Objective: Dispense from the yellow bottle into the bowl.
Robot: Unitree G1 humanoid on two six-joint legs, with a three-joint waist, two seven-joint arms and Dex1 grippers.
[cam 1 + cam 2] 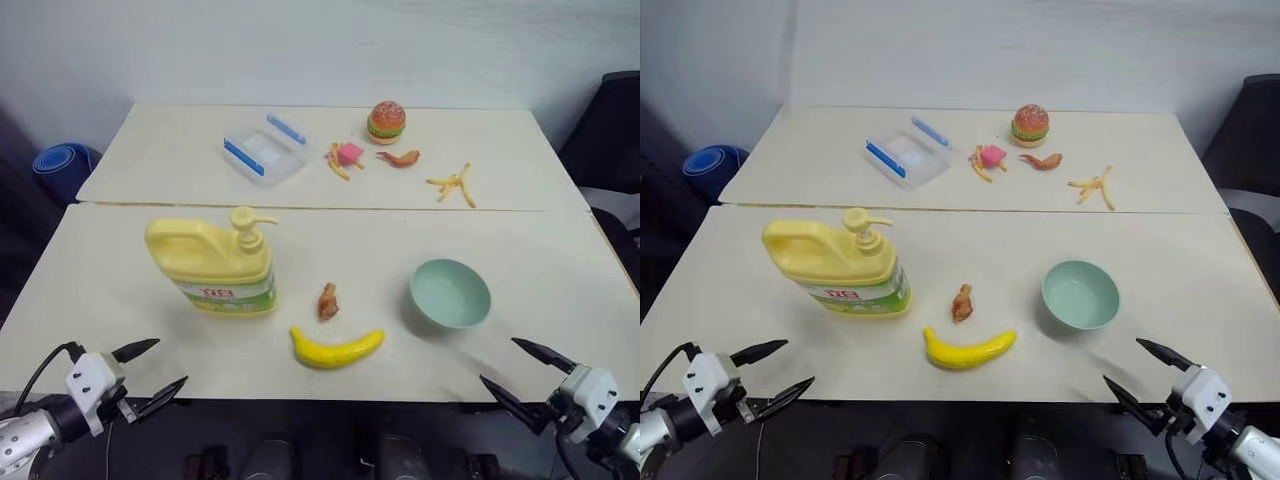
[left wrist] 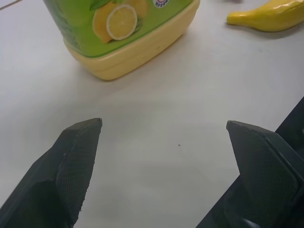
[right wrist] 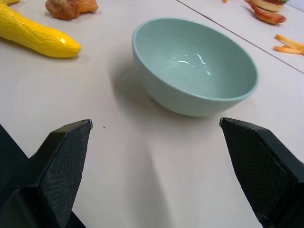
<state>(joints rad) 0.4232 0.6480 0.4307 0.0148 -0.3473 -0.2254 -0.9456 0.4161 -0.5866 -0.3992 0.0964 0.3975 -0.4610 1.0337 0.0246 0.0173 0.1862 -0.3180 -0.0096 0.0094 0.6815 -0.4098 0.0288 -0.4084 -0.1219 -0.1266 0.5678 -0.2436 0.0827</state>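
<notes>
Now the large pale-yellow plastic bottle (image 1: pixel 212 267) with a pump top and a green-and-white label stands upright on the left part of the near cream bench (image 1: pixel 560 260). The small round mint-green bowl (image 1: pixel 450 293) sits on the right part of the same bench, well apart from the bottle. Between them lie a small brown fried-chicken piece (image 1: pixel 328 300) and, nearer to the robot, a yellow plastic banana (image 1: pixel 336 348).

The left hand (image 1: pixel 147 373) hovers at the near edge of the bench, in front of the bottle, with its two black fingers spread wide and holding nothing. The right hand (image 1: pixel 527 374) hovers at the near edge in front of the bowl, also spread wide and empty.

The head views show the far bench with a clear rectangular container with blue clips (image 1: pixel 264 150), a toy burger (image 1: pixel 386 122), a pink piece among fries (image 1: pixel 347 156), a reddish-brown toy food piece (image 1: pixel 400 158) and some loose fries (image 1: pixel 452 184).

The left wrist view gives what the head views do not: a lemon-slice picture on the green label near the bottle's base (image 2: pixel 121 21). The right wrist view looks into the bowl (image 3: pixel 194 64); its inside is smooth, shiny and holds nothing.
</notes>
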